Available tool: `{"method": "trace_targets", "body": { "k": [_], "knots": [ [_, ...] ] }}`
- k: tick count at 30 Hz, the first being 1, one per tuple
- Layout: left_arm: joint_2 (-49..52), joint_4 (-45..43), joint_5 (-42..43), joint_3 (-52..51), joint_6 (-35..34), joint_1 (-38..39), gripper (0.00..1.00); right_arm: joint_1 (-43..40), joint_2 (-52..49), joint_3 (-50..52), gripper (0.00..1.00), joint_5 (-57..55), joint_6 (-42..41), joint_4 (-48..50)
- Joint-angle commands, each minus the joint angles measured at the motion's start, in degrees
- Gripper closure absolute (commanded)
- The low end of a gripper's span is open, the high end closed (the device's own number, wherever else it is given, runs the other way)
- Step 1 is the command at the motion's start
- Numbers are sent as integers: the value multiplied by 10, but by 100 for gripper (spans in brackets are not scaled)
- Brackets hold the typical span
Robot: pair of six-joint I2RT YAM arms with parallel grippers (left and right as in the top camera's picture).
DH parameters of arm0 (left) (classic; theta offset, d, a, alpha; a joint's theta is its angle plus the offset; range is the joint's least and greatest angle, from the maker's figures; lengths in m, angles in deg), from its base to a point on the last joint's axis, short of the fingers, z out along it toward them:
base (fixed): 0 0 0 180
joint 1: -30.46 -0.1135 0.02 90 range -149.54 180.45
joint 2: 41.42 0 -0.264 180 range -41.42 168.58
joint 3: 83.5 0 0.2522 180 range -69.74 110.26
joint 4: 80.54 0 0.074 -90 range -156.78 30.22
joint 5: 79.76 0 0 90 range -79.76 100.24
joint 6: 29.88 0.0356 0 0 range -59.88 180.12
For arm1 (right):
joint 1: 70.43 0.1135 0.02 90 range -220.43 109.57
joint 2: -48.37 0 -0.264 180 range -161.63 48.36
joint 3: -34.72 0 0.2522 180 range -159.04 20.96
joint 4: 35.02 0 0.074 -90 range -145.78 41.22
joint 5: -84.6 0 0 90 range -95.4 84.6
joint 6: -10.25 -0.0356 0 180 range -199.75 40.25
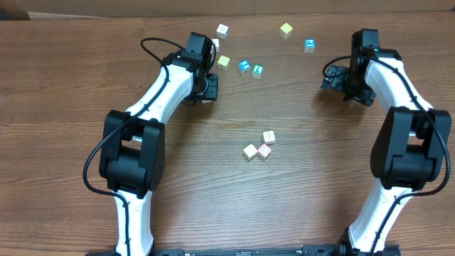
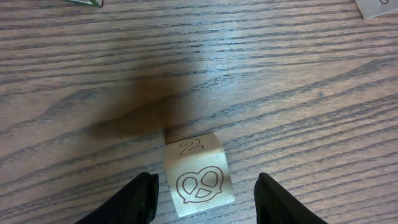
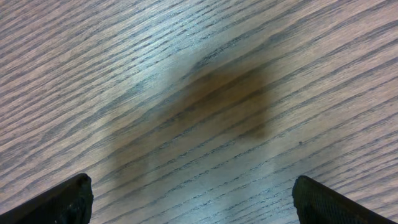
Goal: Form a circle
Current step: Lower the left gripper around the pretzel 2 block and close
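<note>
The bench (image 1: 71,71) was brown, dark-grained wood. The cream cube (image 2: 198,176) bore an outlined 2 and a pretzel. The circle (image 1: 259,147) held 3 pale cubes, 1 pink-marked.

A single cube (image 2: 198,177) sits on the table (image 2: 280,81) between the fingers of the left gripper (image 2: 205,196), with a gap on each side. A clump of three cubes (image 1: 259,147) lies well to this gripper's right, nearer the arm bases. Loose cubes (image 1: 244,67) lie between it and the right gripper (image 1: 334,77).
</note>
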Motion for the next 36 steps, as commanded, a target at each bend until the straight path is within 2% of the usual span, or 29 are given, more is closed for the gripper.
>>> {"method": "trace_targets", "body": {
  "k": [1, 11, 12, 15, 22, 28, 36],
  "knots": [
    [9, 2, -2, -7, -2, 5, 54, -1, 7, -6, 0, -2, 0, 2],
    [9, 6, -2, -7, -2, 5, 63, -1, 7, -6, 0, -2, 0, 2],
    [9, 7, -2, -7, -2, 5, 63, -1, 7, -6, 0, -2, 0, 2],
    [9, 9, -2, -7, -2, 5, 53, -1, 7, -6, 0, -2, 0, 2],
    [9, -21, -2, -26, -4, 5, 53, -1, 7, -6, 0, -2, 0, 2],
    [9, -32, -2, -30, -4, 5, 63, -1, 7, -6, 0, -2, 0, 2],
    [8, -27, -1, -13, -3, 5, 66, -1, 7, -6, 0, -2, 0, 2]
  ]
}}
